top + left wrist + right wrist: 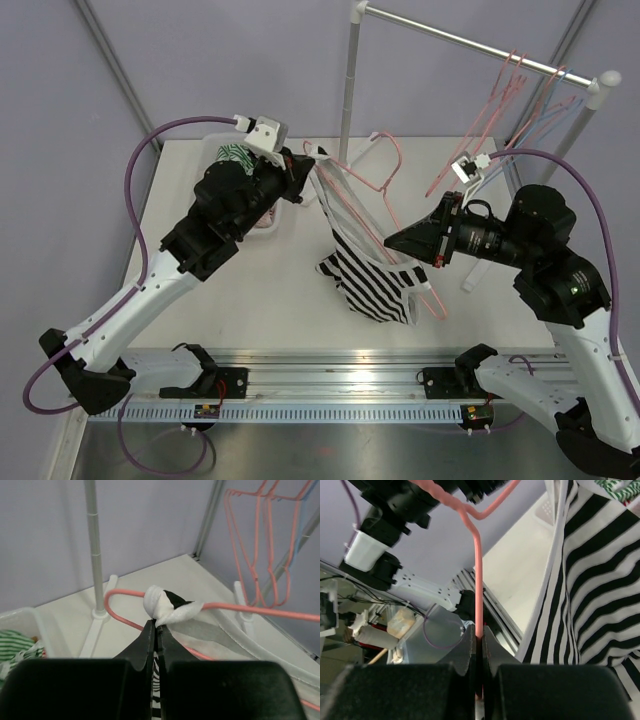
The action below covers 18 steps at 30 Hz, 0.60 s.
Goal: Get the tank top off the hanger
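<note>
The left tool (156, 626) is closed on a bunched strap of the tank top (372, 285), pinched against the pink hanger (260, 611). This pinch is resolved only in the left wrist view. The striped garment is seen hanging over the worktop (270, 290) between the arms. The right tool (479, 632) is clamped shut on the hanger wire, which is plain only in the right wrist view.

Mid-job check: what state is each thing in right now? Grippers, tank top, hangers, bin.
tank top: on the pink hanger, not yet off; one strap bunched, body hanging down.
pink hanger: off the rail, tilted between the arms.
left gripper: shut on the tank top's bunched strap.
right gripper: shut on the pink hanger's wire.
spare hangers: hanging on the rail.
bin: holds a green-striped garment.
</note>
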{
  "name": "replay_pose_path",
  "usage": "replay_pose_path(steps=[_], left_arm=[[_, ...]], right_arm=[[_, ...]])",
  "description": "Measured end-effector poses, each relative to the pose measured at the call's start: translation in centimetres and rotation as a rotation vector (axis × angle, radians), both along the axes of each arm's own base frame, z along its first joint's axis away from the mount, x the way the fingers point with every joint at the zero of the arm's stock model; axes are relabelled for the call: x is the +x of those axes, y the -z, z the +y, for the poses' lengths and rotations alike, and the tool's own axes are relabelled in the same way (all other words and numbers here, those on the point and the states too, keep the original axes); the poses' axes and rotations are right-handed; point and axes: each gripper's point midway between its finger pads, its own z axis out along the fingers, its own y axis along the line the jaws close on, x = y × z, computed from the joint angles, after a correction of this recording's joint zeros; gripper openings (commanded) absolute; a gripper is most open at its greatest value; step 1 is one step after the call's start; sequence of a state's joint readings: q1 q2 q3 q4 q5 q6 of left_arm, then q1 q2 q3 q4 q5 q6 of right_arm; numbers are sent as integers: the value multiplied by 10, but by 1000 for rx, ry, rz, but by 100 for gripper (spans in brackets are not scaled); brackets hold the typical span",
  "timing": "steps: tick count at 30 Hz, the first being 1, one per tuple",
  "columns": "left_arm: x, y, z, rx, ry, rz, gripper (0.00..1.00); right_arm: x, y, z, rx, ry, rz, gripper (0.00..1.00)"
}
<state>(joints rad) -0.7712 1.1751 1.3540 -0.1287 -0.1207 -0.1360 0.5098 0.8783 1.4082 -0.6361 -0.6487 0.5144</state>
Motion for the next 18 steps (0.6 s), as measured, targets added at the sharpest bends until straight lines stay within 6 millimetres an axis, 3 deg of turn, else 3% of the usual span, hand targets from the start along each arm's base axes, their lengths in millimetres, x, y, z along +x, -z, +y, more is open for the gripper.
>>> replay_pose_path(steps=[8,12,15,18], left_arm=[[35,35,53,42,-279,143,0],[54,59,69,26,-328,260,0],[56,79,64,16,-293,357,0],[51,86,55,-4,-233,412,0]], right_arm=[[-10,63,-12,-143,-11,25,0],[-22,56,-20,-128,-13,-66,0],[-31,49,-26,-106,-9,-144,0],[-35,48,-30,-95,2,-182,0]])
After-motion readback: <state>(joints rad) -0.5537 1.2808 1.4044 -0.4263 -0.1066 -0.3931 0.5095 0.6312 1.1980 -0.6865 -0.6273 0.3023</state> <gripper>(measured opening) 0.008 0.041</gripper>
